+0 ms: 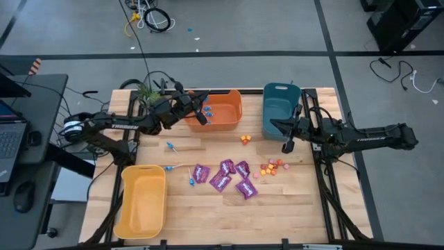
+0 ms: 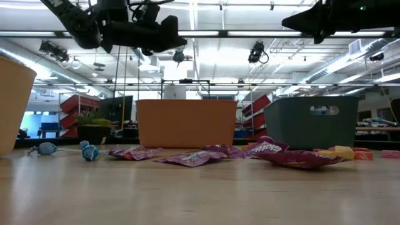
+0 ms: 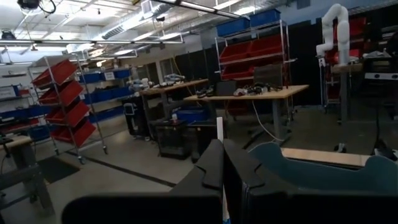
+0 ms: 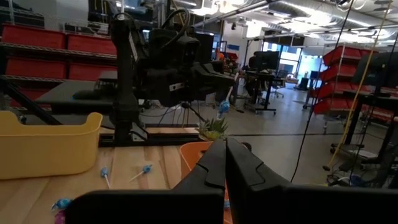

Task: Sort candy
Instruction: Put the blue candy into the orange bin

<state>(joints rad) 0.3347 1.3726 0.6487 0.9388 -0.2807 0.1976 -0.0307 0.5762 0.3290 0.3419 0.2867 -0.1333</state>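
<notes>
Candy: purple packets (image 1: 229, 177) clustered mid-surface, small orange/pink pieces (image 1: 272, 167) just to their right, a few blue lollipops (image 1: 171, 147) to their left, some in orange bin (image 1: 216, 110). Left tool (image 1: 202, 118) over orange bin, clenched on a blue lollipop (image 4: 223, 107). Right tool (image 1: 286, 146) clenched, holding nothing, raised over teal bin (image 1: 279, 107). Yellow bin (image 1: 141, 201) near front left corner.

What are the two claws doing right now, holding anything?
Left gripper: closed on a blue lollipop, above the orange bin.
Right gripper: closed, holding nothing, above the teal bin.
</notes>
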